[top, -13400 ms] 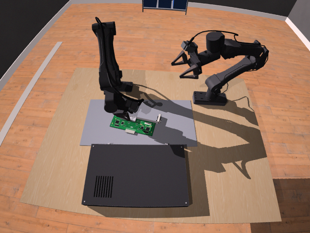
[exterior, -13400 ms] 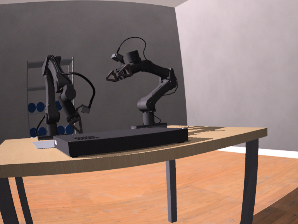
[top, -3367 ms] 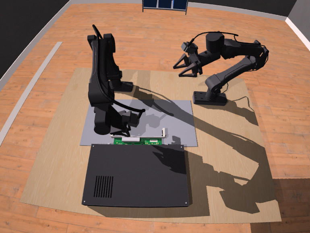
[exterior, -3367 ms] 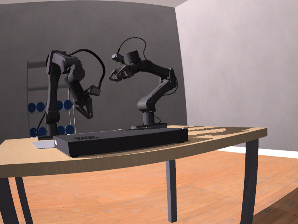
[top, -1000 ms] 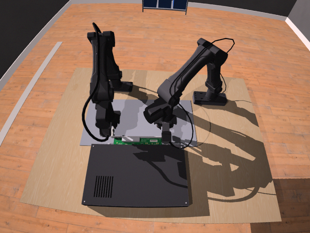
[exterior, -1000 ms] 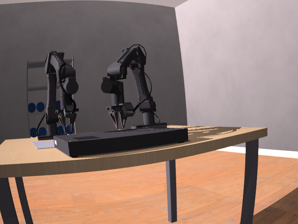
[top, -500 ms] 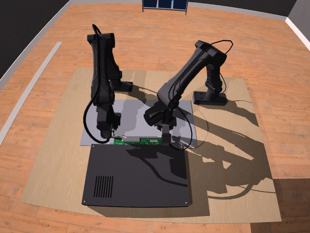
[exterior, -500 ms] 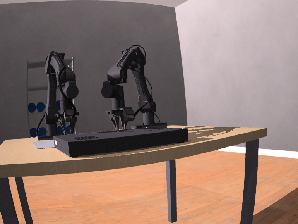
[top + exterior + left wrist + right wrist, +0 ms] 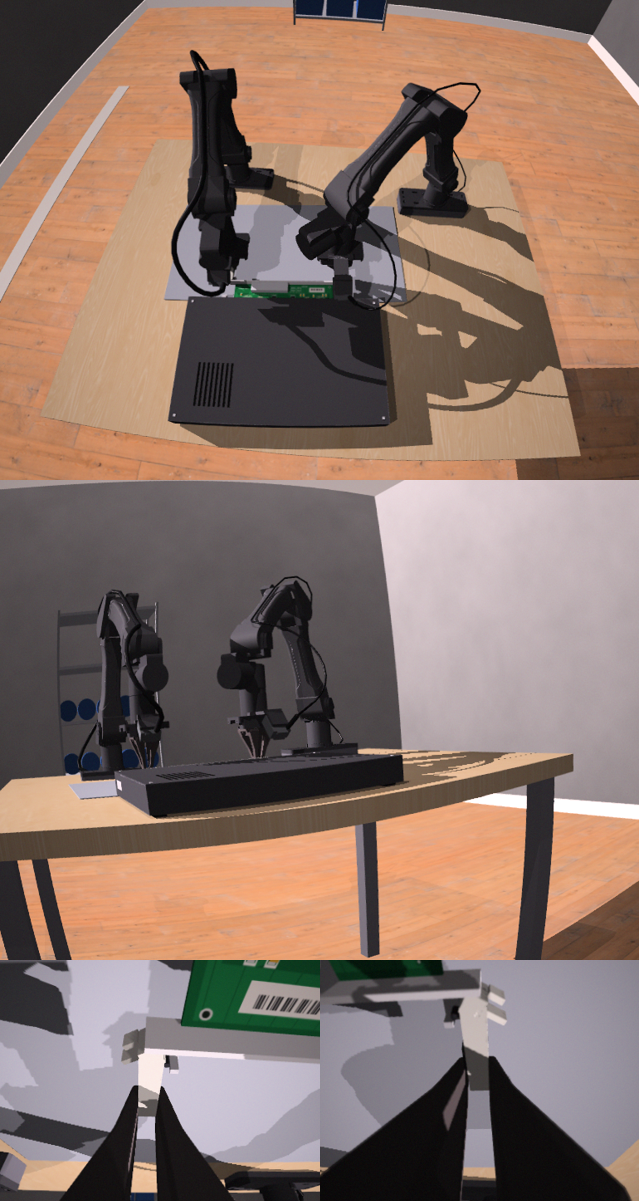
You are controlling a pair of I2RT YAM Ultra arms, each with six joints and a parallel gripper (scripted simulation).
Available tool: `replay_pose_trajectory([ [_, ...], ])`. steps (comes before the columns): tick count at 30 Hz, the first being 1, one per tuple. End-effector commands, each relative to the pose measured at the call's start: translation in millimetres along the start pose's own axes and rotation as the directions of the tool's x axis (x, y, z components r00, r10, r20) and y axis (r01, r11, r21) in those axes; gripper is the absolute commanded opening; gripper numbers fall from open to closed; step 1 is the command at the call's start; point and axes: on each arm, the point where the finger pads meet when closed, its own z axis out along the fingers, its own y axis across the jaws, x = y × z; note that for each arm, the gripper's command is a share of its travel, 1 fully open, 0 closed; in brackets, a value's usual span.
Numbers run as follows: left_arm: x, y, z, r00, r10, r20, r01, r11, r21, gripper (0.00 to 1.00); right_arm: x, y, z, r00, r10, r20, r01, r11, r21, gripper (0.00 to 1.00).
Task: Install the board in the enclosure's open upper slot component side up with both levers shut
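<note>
The black enclosure stands on the bench, also seen in the exterior view. The green board sticks out of its slot side, component side up, with its grey panel a little clear of the enclosure. My left gripper is at the picture-right end of the panel. In the left wrist view it is shut on the pale lever, which points straight out from the panel. My right gripper is at the other end, shut on the other lever, which also points straight out.
A grey mat lies under the board and both grippers, behind the enclosure. The two arm bases stand at the back of the bench. A shelf with blue discs stands behind the bench.
</note>
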Motion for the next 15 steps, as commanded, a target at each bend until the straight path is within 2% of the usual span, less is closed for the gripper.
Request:
replay_pose_trajectory([
  [1, -3.9, -1.0, -3.2, 1.0, -0.011, 0.024, 0.011, 1.0, 0.017, 0.09, -1.5, -1.6, -0.3, 1.0, 0.006, 0.011, -0.006, 1.0, 0.0, 0.11],
  [9, -2.9, -1.7, -3.2, 1.0, -0.005, 0.013, 0.005, 1.0, 0.013, 0.01, -0.7, -0.7, 1.4, 1.0, 0.012, 0.016, -0.012, 1.0, -0.001, 0.02],
  [10, -2.9, -1.7, -3.2, 1.0, -0.005, 0.013, 0.005, 1.0, 0.013, 0.03, -0.7, -0.7, 1.4, 1.0, 0.012, 0.016, -0.012, 1.0, -0.001, 0.0],
  [11, -5.6, 0.6, -3.8, 1.0, 0.009, 0.024, -0.01, 1.0, 0.018, 0.03, -0.7, -0.7, 1.4, 1.0, 0.012, 0.016, -0.012, 1.0, -0.001, 0.03],
  [15, -5.9, 3.4, -3.8, 0.996, 0.082, 0.027, -0.082, 0.996, 0.015, 0.03, -1.0, -4.1, 1.0, 0.998, -0.068, 0.017, 0.068, 0.998, -0.006, 0.03],
])
